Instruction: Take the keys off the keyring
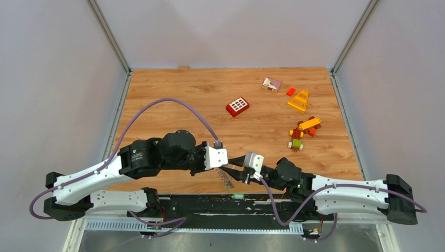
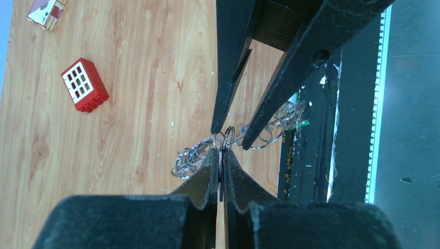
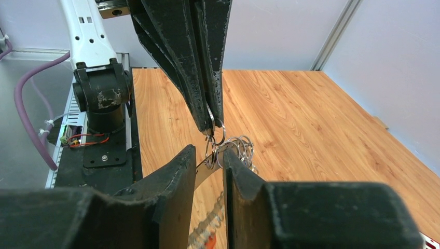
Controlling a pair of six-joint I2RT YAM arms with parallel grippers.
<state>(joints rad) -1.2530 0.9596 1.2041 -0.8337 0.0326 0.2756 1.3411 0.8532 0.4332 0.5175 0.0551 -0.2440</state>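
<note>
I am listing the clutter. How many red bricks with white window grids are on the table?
1. The red brick lies near the middle of the table, left of the yellow triangle. Others may be hidden.

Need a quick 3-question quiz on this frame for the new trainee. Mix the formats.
1. True or false: the left gripper is shut on a ring of the key bunch.
2. Pick one. The red brick is: A) hanging from the bunch; B) lying on the table beyond the arms, untouched; C) off the wood, on the black rail.
3. Fill in: the right gripper has its jaws ____, one on each side of the hanging rings.

Key: 1 true; 2 B; 3 open.
</note>
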